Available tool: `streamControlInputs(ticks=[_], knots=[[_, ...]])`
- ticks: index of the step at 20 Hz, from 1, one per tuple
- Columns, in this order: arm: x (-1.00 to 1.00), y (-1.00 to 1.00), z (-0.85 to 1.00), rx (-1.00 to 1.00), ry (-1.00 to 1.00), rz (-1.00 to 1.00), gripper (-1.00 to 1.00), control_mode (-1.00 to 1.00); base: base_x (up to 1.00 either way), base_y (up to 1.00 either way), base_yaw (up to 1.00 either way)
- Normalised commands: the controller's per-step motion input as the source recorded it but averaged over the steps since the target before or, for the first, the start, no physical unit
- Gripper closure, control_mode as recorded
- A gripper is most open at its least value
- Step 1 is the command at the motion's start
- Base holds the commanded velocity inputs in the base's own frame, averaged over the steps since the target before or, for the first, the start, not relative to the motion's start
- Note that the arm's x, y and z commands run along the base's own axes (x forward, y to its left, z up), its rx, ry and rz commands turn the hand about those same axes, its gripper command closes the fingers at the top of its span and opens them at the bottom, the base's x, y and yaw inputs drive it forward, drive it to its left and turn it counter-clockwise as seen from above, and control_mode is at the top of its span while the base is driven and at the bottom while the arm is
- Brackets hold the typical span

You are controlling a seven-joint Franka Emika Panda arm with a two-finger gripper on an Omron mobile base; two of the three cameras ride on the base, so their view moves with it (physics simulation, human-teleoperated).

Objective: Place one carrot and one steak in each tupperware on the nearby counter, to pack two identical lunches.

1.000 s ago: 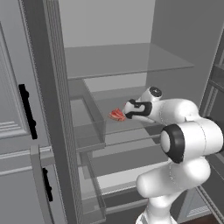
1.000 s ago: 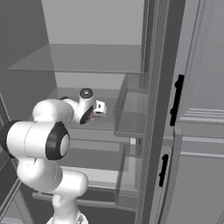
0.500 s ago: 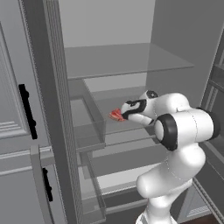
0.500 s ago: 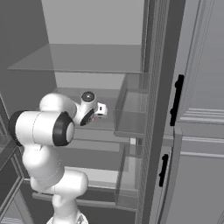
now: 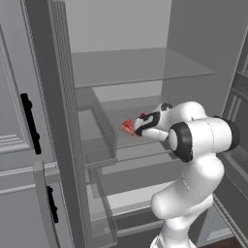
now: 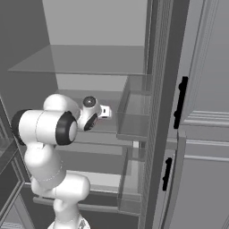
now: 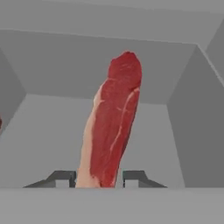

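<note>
A steak (image 7: pixel 114 127), a flat red slab with pale streaks, is held up off the grey drawer floor inside the open fridge and points away from the hand. My gripper (image 7: pixel 98 177) is shut on the steak's near end, one dark fingertip (image 7: pixel 61 176) against each side. From the left base view the steak (image 5: pixel 128 127) shows at the tip of my gripper (image 5: pixel 135 128), over the middle shelf. The carrot, the tupperware and the counter are out of view.
A glass shelf (image 5: pixel 135 68) spans the fridge above the hand. A clear door bin (image 5: pixel 94 140) hangs just left of the gripper, another bin (image 6: pixel 134 118) to its right. Grey doors with black handles (image 6: pixel 180 103) flank the opening. A red sliver (image 7: pixel 1 122) shows at the hand view's left edge.
The fingers have closed from wide open onto the steak. The elbow has swung while the hand stayed at the same shelf.
</note>
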Motion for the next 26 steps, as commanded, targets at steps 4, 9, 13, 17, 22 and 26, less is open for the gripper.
streamControlInputs(ticks=[4,9,13,17,22,26], knots=[[-0.03,0.07,-0.7,-0.23,-0.08,0.0,1.0,-1.0,0.0,0.0,0.0],[-0.67,-0.21,-0.11,-0.07,-0.03,0.08,1.0,-1.0,0.0,0.0,0.0],[-0.91,-0.43,0.0,0.11,0.0,0.05,1.0,-1.0,0.0,0.0,0.0],[-1.0,-0.54,0.25,0.24,-0.01,0.06,1.0,-1.0,0.0,0.0,0.0],[-1.0,-0.14,0.59,-0.06,-0.09,0.25,1.0,-1.0,0.0,0.0,0.0],[-1.0,0.01,0.84,-0.35,-0.09,0.34,1.0,-1.0,0.0,0.0,0.0]])
